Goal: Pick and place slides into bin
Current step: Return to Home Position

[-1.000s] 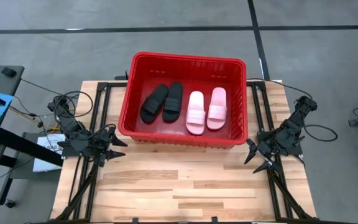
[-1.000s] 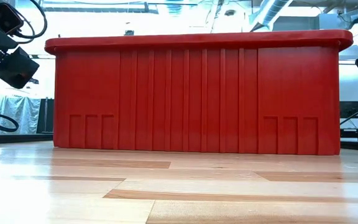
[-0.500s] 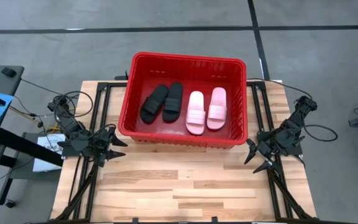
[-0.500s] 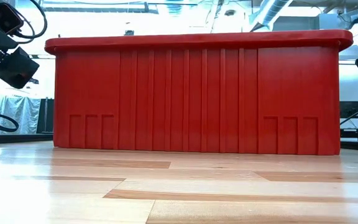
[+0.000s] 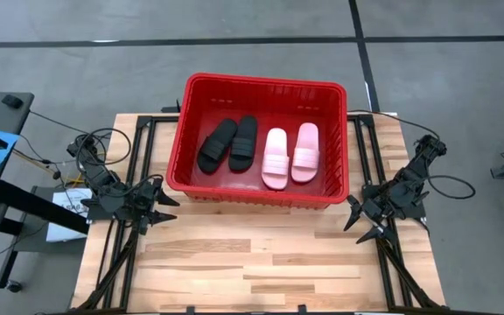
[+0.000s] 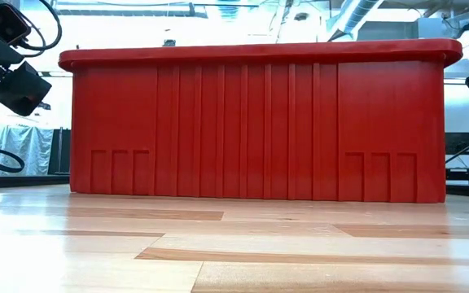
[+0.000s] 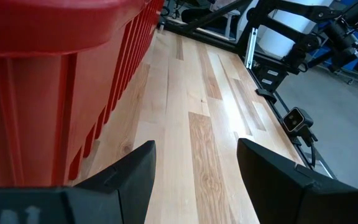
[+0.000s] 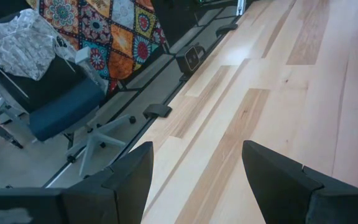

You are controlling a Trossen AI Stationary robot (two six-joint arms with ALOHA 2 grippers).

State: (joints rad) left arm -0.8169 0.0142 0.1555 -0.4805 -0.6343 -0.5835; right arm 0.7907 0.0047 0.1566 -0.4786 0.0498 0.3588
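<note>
The red bin (image 5: 185, 140) stands on the far half of the wooden table; its near wall (image 6: 251, 122) fills the low view. Two black slides (image 5: 228, 143) lie side by side on the bin's floor at its left, two light pink slides (image 5: 290, 155) at its right. My left gripper (image 5: 166, 208) is open and empty at the table's left side, beside the bin's near left corner (image 7: 36, 93). My right gripper (image 5: 359, 225) is open and empty at the table's right side, near the bin's near right corner.
Bare wooden tabletop (image 5: 252, 262) stretches from the bin to the near edge. Black frame rails (image 5: 138, 149) run along both table sides. Beyond the table, an office chair (image 8: 48, 99) and a patterned cloth (image 8: 117, 31) show in the right wrist view.
</note>
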